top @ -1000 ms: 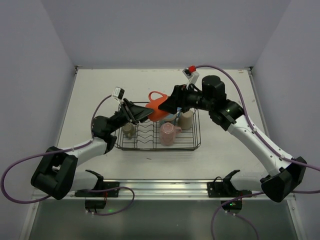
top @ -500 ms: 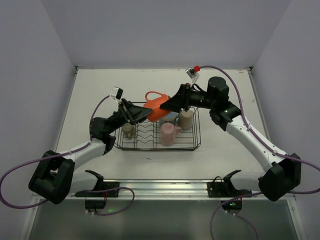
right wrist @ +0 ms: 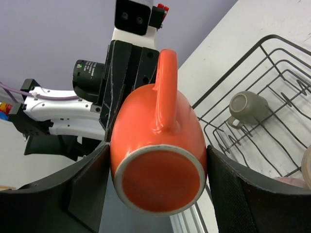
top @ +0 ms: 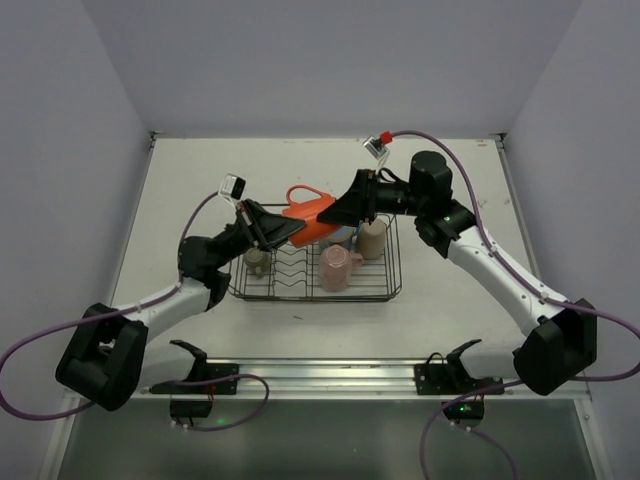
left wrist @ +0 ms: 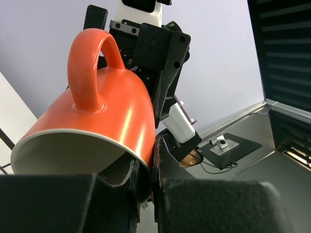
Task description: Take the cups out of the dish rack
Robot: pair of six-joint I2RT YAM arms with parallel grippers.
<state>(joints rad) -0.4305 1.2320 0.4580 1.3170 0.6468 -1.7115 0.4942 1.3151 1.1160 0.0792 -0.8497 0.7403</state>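
Orange handled mug (top: 318, 224) hung over black wire dish rack (top: 386, 282); right pincer (right wrist: 160, 190) clamped its body; left pincer (left wrist: 147, 166) its rim.

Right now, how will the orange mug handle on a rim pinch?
The orange mug shines like glaze: probably slippery. Left jaws pinch only its rim, so it may pivot when right jaws release. Looks ceramic: likely chips if dropped.

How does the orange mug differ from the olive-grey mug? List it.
The orange mug is held above the dish rack between the left end effector and right end effector; the olive-grey mug sits in the rack, untouched. The orange mug lies sideways, handle up; the olive-grey mug stands. The orange mug looks larger than the olive-grey mug. Both are handled.
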